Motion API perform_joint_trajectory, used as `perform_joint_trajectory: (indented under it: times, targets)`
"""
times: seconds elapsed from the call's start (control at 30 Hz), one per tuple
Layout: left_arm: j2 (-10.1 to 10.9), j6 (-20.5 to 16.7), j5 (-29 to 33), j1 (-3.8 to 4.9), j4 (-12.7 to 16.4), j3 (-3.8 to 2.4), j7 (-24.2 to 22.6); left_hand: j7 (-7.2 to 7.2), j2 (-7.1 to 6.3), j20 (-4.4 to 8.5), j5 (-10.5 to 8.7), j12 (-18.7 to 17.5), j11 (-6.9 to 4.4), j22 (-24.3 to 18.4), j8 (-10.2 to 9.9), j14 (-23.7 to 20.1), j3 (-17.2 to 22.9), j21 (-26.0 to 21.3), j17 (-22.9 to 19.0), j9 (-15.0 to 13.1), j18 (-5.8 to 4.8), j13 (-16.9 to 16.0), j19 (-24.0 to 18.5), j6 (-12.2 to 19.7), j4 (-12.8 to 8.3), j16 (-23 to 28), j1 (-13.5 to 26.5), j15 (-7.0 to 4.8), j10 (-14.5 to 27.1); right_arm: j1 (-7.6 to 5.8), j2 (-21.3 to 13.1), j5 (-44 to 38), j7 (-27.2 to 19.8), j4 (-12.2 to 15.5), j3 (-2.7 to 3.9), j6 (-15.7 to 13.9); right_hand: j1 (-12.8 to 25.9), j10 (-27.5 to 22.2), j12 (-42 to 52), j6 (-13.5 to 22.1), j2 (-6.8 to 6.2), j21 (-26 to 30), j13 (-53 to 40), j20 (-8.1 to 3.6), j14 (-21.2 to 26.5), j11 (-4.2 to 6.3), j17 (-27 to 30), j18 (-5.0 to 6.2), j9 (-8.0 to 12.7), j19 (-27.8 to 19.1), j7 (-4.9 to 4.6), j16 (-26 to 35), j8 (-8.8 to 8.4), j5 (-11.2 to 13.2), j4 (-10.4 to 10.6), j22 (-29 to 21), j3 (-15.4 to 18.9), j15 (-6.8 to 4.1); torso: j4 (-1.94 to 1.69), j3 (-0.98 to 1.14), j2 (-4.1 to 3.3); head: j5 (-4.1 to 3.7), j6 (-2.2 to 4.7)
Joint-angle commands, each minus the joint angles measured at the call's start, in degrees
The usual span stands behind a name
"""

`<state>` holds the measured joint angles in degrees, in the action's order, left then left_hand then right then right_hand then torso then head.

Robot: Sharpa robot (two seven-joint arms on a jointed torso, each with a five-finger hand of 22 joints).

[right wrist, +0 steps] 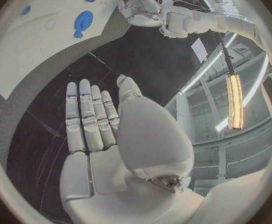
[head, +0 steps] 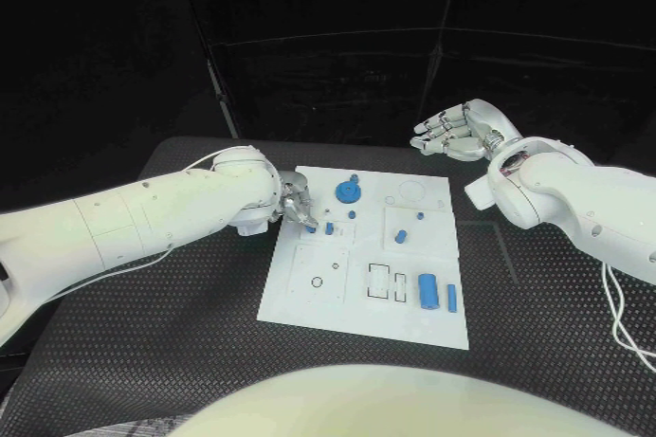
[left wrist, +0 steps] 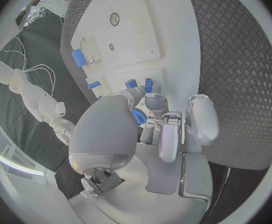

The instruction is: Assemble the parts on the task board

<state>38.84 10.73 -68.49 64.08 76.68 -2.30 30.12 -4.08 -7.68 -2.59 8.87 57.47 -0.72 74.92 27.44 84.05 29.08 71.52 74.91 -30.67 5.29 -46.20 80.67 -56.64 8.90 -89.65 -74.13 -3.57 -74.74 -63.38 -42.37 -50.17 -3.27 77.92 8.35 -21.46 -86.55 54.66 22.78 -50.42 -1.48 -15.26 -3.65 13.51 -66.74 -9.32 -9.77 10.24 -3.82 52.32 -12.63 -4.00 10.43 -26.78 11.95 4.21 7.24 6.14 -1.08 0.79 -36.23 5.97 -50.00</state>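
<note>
The white task board [head: 308, 295] lies in the middle of the black table [head: 164, 361]. The left hand [head: 297, 202] rests at the board's left edge, its fingers [left wrist: 150, 104] curled down onto a small blue part [left wrist: 138, 116] there (whether they actually pinch it, I cannot tell). Two more small blue parts [left wrist: 140, 84] stand just beyond the fingertips. A round blue geared part [head: 347, 188] sits at the far side of the board, right of the left hand. A long blue block [head: 429, 289] and a slim blue bar [head: 451, 298] lie side by side near the board's right edge. The right hand [head: 458, 131] hovers beyond the board's far right corner, fingers slightly bent, close together, holding nothing.
</note>
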Motion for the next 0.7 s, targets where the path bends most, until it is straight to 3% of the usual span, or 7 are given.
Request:
perform_joint_trajectory:
  times: [0.03,0.4,0.7]
  targets:
    - [-0.4,2.4,-0.1,-0.17,-0.1,0.14,0.4,0.96,-0.33,0.2,0.16,0.2,-0.42,1.4,0.5,6.0,7.9,0.4,15.1,-0.3,-0.78,-0.4,0.5,-0.6,-7.4,-0.4,1.7,-0.49,-0.7,-0.1,0.0,0.1,-0.6,0.1,0.04,0.3,0.1,-0.5,-0.3,0.1,0.03,0.2,0.1,0.12,0.1,-0.06,0.1,0.24,0.1,0.3,-0.43,0.2,-0.25,-0.4,0.1,-0.1,-0.4,0.36,0.08,0.01,-0.04,0.05,0.0]
    - [-1.2,3.4,0.0,-0.15,-1.4,0.14,0.4,2.05,-0.42,0.78,0.03,0.3,-1.23,2.1,0.7,6.0,6.4,1.0,15.1,-0.2,-0.96,-0.4,1.0,-2.1,-5.8,-0.4,5.8,-1.16,-1.7,-0.1,0.0,0.1,-0.5,0.2,0.04,0.3,0.1,-0.5,-0.3,0.1,0.03,0.2,0.1,0.12,0.1,-0.06,0.1,0.24,0.1,0.3,-0.43,0.2,-0.25,-0.4,0.1,-0.1,-0.4,0.36,0.05,0.05,-0.02,-0.1,0.0]
    - [-2.0,3.5,0.0,-0.13,-2.6,0.14,0.4,2.22,-0.17,0.93,0.04,0.5,-1.38,2.3,0.6,6.0,5.9,1.3,15.1,0.0,-1.03,-0.6,1.2,-2.6,-5.3,-0.4,6.7,-1.29,-2.0,-0.11,0.0,0.1,-0.5,0.2,0.04,0.2,0.1,-0.5,-0.3,0.1,0.03,0.2,0.1,0.12,0.1,-0.06,0.1,0.24,0.1,0.3,-0.43,0.2,-0.25,-0.4,0.1,-0.1,-0.4,0.36,0.05,0.04,-0.03,-0.17,0.0]
